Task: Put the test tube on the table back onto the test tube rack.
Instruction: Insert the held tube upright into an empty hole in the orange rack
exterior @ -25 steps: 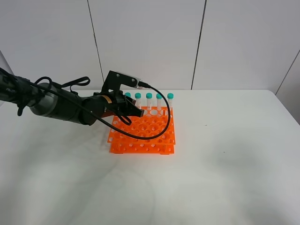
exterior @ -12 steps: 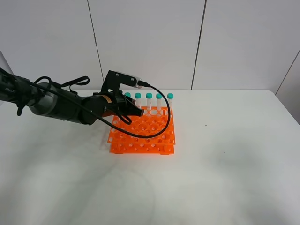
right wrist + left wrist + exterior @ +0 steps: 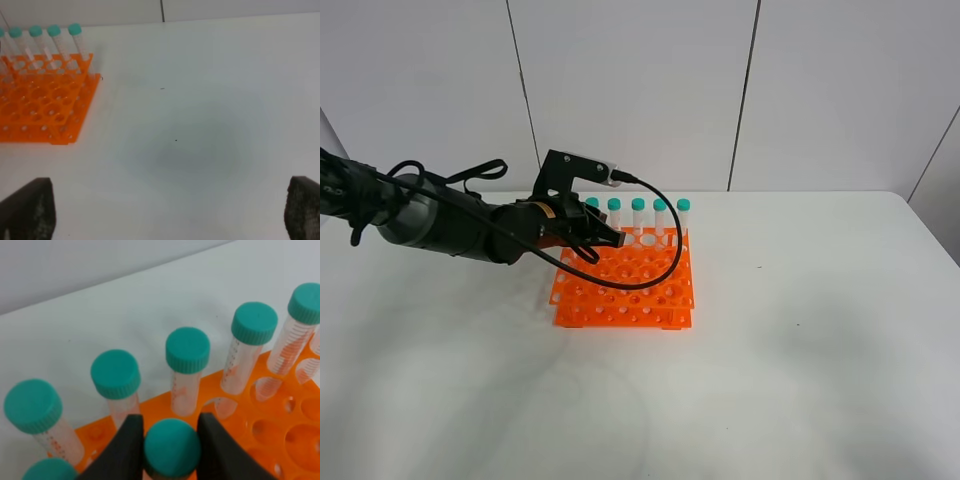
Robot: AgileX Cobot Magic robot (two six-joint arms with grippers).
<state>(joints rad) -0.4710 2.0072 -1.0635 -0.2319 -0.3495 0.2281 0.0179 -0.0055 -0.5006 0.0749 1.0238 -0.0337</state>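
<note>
- The left hand [image 3: 171,450] is closed on the slender clear plastic test tube with a teal-green screw cap [image 3: 172,447]; its two dark fingers [image 3: 127,450] press the cap from either side.
- That tube is held over the back-left part of the bright orange two-tier plastic test tube rack [image 3: 630,278], just in front of the back row. Its lower end is hidden, so I cannot tell whether it sits in a hole yet.
- The tube looks light and stiff. The ribbed cap should give better friction than the smooth wall, so gripping at the cap seems sound; a slim tube held this high may swing at the tip.
- Thin plastic should tolerate a small knock, but a tilted tip could catch on a hole's rim.
- The rack stands on the large plain white matte table [image 3: 800,340]. In the high view five capped tubes [image 3: 638,215] stand upright along its back row; the wrist view shows part of another cap beside the held one. Most of the other holes look empty.
- The right hand [image 3: 165,215] is wide open and holds nothing, hanging over bare table well apart from the rack.
</note>
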